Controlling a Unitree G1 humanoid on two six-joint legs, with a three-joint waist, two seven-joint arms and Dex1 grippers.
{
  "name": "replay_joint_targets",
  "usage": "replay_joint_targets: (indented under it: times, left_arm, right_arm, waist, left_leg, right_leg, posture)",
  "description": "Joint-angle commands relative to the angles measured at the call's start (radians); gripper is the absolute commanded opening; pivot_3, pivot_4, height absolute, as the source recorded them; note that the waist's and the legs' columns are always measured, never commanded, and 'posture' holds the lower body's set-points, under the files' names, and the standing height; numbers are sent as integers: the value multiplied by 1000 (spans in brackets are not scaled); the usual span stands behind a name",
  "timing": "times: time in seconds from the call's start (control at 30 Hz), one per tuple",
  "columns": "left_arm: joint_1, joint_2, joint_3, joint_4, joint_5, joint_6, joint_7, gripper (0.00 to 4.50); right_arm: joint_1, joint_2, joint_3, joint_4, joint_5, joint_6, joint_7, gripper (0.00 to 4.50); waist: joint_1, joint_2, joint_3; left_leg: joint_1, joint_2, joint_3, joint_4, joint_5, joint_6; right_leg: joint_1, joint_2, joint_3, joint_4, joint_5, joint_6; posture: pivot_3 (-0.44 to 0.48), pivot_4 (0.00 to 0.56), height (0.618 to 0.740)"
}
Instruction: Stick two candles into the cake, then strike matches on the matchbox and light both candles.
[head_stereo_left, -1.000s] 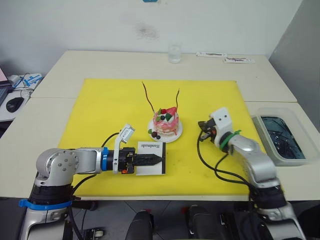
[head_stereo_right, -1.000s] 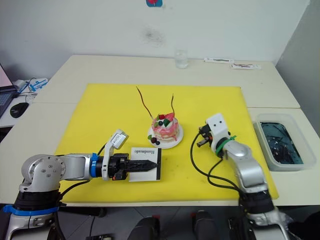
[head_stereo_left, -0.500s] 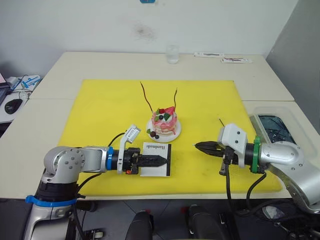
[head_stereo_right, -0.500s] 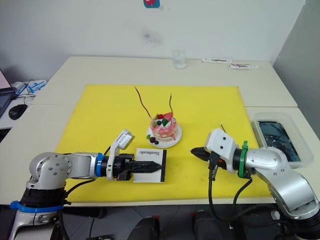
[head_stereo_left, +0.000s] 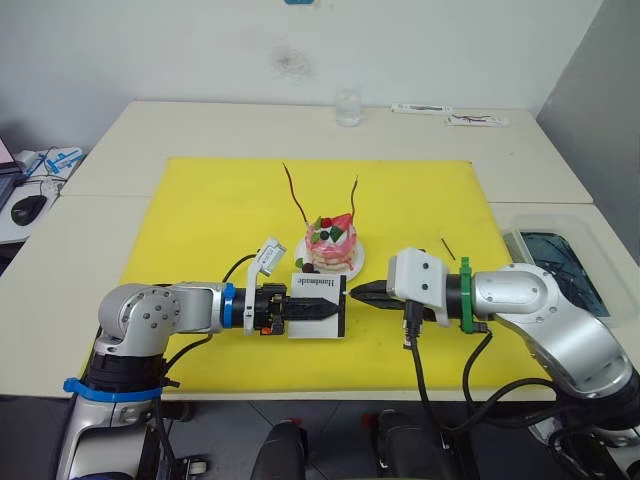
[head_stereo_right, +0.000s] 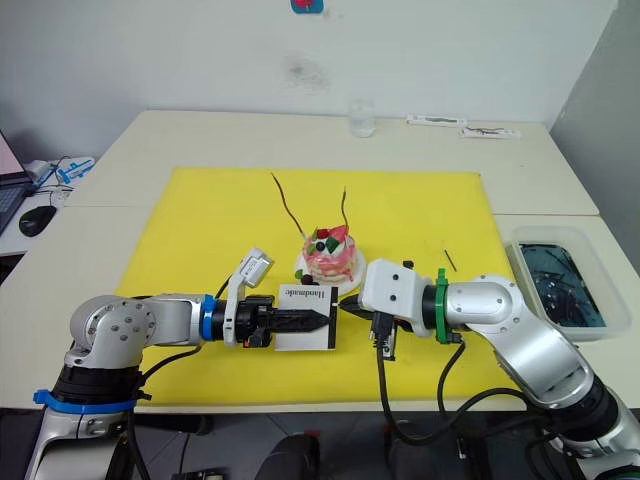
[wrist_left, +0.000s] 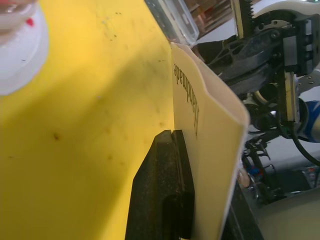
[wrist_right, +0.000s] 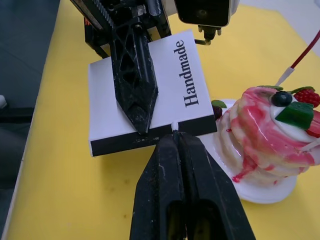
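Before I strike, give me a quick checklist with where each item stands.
1. Both candles in the cake: ok.
2. Matchbox gripped by left hand: ok.
3. Striking strip facing right hand: ok.
4. Match in right hand: pale tip pokes out; stick itself cannot tell.
5. Tip on the strip: ok, touching.
6. Spare match on the mat: ok.

Hidden and cut off

The left gripper (head_stereo_left: 318, 310) covers part of the matchbox (head_stereo_left: 322, 292); the cake (wrist_right: 272, 131) runs past the frame edge (right wrist view).
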Motion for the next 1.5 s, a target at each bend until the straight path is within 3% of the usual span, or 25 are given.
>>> replay_joint_targets:
  times: [0.03, 0.63, 1.5]
  left_arm:
    - [-2, -7, 4, -21, 7, -25, 4, 0]
    - [-12, -38, 52, 17, 26, -58, 70, 0]
    - [-21, -60, 77, 11, -8, -16, 96, 0]
  right_arm:
    - [-20, 6, 7, 11, -38, -50, -2, 8]
    - [20, -36, 43, 2, -58, -78, 96, 8]
    - [-52, 65, 114, 138, -207, -135, 83, 8]
  waist:
    - [1, 0, 0]
    - [1, 0, 0]
    - [3, 0, 0]
  left_leg:
    - [0, 0, 0, 0, 0, 0]
    - [0, 0, 0, 0, 0, 0]
    - [0, 0, 0, 1, 0, 0]
  right_leg:
    - [0, 0, 0, 0, 0, 0]
    - [0, 0, 0, 1, 0, 0]
    - [0, 0, 0, 1, 0, 0]
  posture:
    - [0, 150, 740]
    - [0, 150, 740]
    - [0, 150, 740]
